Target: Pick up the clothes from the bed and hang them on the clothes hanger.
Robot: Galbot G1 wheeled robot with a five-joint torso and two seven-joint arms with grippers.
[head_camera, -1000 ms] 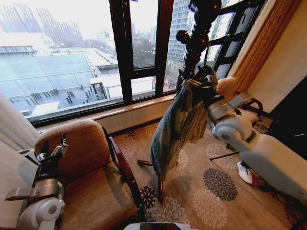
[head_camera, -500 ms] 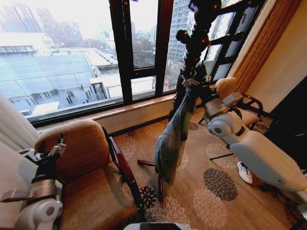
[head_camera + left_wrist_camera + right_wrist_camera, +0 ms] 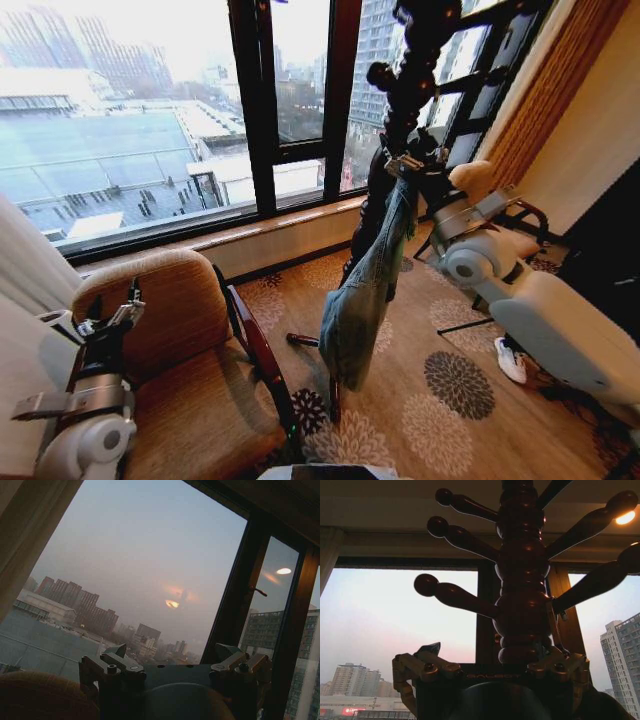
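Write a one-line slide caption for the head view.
Right end effector is open beside a denim garment hanging on the dark wooden coat stand by the window, while the left end effector idles beside an armchair.

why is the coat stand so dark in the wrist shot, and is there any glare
Right wrist view: the dark turned-wood coat stand is backlit by bright sky, nearly a silhouette; a ceiling lamp flares. Left wrist view: orange lamp reflections float on the glass. Head view: the window is washed out.

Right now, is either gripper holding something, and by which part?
The left gripper, beside the armchair, holds nothing. The right gripper is at the top of the denim jacket on the coat stand; it is open and holds nothing.
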